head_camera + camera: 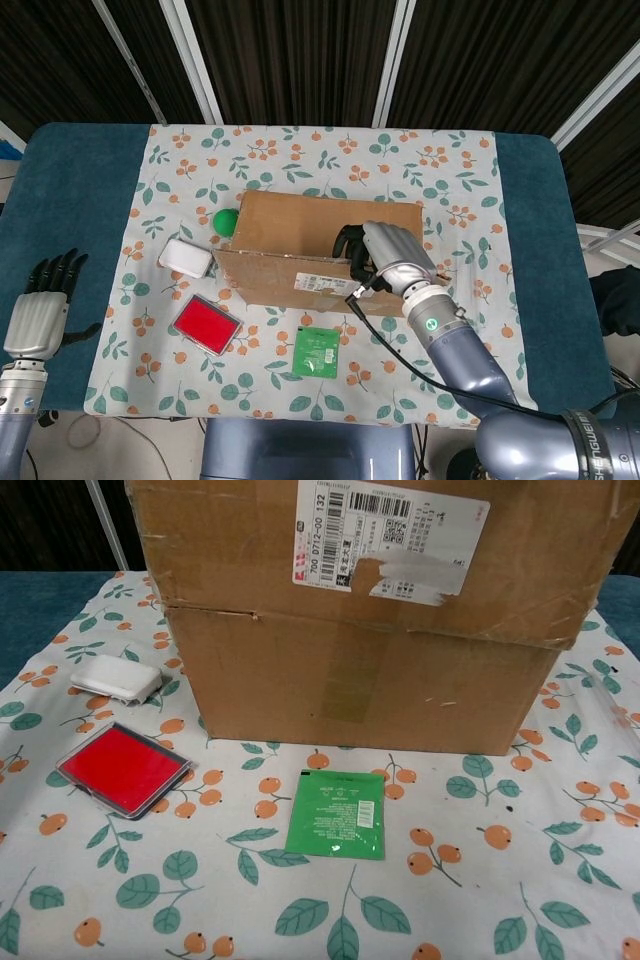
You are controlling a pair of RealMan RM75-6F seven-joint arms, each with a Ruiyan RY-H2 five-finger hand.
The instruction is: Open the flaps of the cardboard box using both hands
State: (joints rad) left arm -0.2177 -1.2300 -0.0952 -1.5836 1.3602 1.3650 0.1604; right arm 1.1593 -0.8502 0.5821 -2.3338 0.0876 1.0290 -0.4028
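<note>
The cardboard box (300, 235) stands mid-table on the floral cloth. Its front flap (295, 280), the one bearing the white shipping label (390, 540), is raised and tipped toward the robot, so the head view sees it nearly edge-on. My right hand (385, 255) grips that flap near its right end, dark fingers (350, 243) hooked over the edge. In the chest view the box (360, 680) fills the upper frame and no hand shows. My left hand (45, 300) hangs far off at the table's left front, holding nothing, fingers apart.
A green ball (226, 221) sits at the box's left rear corner. A white pack (187, 258) lies left of the box, a red flat case (207, 324) at its front left and a green sachet (317, 351) in front. The hand's cable (385, 325) trails over the cloth.
</note>
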